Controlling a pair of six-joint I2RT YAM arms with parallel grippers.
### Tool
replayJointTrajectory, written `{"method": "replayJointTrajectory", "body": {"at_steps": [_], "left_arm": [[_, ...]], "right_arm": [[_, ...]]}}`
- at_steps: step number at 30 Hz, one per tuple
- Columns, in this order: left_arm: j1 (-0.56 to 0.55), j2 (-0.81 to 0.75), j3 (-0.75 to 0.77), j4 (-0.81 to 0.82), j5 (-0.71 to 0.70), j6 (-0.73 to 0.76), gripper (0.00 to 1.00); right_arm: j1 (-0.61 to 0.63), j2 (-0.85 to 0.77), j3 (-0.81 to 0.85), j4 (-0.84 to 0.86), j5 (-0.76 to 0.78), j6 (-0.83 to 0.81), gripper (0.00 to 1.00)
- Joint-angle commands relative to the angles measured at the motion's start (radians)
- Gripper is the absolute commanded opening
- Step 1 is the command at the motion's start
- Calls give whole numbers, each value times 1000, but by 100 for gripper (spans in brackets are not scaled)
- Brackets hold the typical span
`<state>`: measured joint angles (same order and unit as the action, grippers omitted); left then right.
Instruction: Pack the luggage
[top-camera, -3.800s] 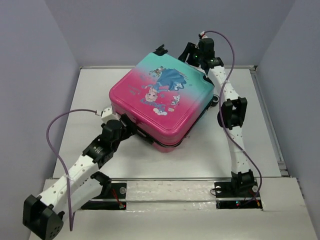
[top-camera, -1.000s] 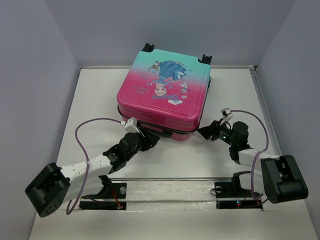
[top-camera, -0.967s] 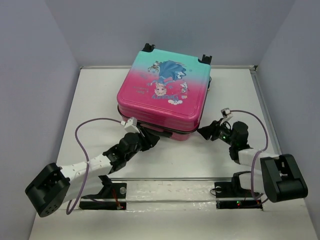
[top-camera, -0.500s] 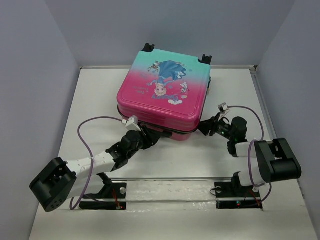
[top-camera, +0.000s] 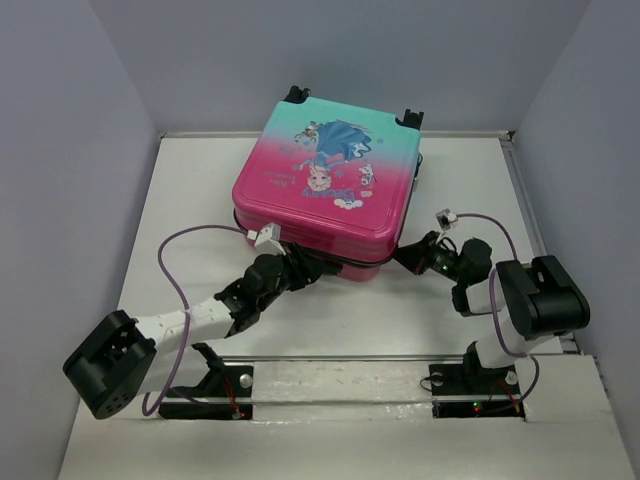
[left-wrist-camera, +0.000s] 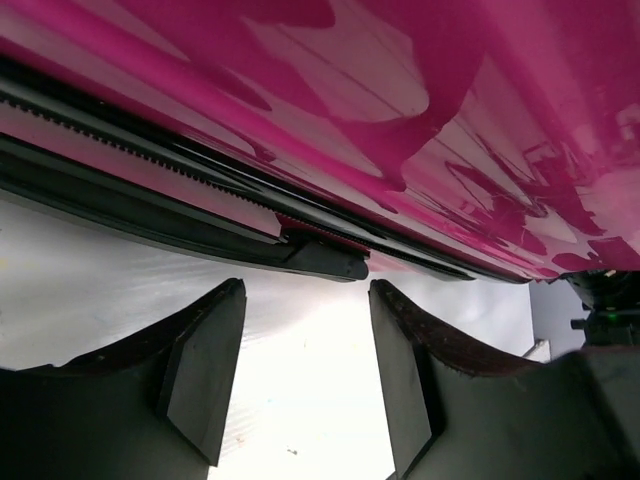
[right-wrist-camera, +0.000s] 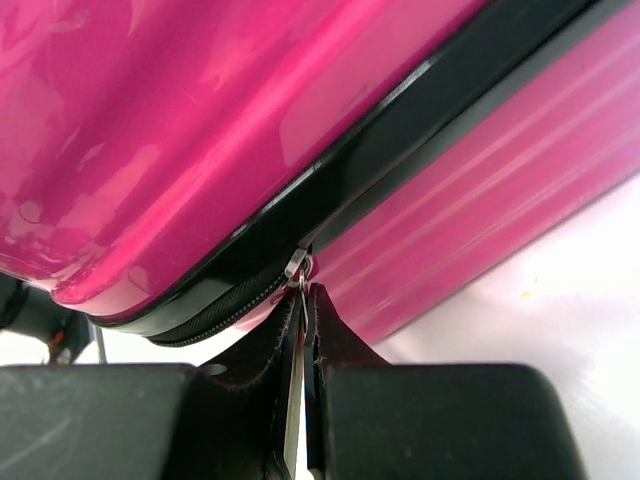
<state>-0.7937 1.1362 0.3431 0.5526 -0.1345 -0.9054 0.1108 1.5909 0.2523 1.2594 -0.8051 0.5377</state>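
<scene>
Closely, luggage (top-camera: 330, 190) faces left tool (left-wrist-camera: 305, 300), gaping empty; right tool (right-wrist-camera: 303, 300) pinches its zipper pull (right-wrist-camera: 299, 268).

No legible text, label or number anywhere, not even on the luggage's (top-camera: 300, 215) cartoon print (top-camera: 335, 165)

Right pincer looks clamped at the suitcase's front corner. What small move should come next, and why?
Probably draw the right pincer slowly along the seam. It is shut on the metal zipper pull of the closed suitcase, so the grip looks ready. The left pincer hangs open at the front edge, holding nothing.
</scene>
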Motion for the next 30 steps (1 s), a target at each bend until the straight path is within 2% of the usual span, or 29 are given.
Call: {"method": "replayJointTrajectory", "body": {"at_steps": [1,6,11,14,20,23,26,27,28,29,30], "left_arm": [[5,-1,16,69,-54,-9,65],[5,54,10,113,-68,-13,66],[5,65,-33,115,-151,-84,57],[4,85,-65,141,-174,-115,57],[-1,186,-21,271,-139,-118,59],[-4,220,8,277,-148,-113,58],[-4,234,23,285,-145,-112,58],[-4,232,22,290,-142,-112,57],[-4,228,11,290,-137,-113,58],[-6,214,2,290,-134,-116,58],[-4,195,-18,290,-132,-118,60]], "right_arm": [[7,-55,-73,224,79,44,7],[26,-308,-122,-98,173,-2,7],[46,-608,-82,-524,276,-91,7],[55,-684,-55,-709,296,-125,7],[95,-761,-51,-872,314,-97,7],[125,-804,-59,-946,299,-76,7],[147,-848,-64,-1006,383,-84,7],[147,-848,-61,-1006,456,-76,7],[147,-841,-50,-1003,484,-79,9],[147,-792,-24,-965,518,-91,24],[147,-754,-4,-945,544,-141,33]]}}
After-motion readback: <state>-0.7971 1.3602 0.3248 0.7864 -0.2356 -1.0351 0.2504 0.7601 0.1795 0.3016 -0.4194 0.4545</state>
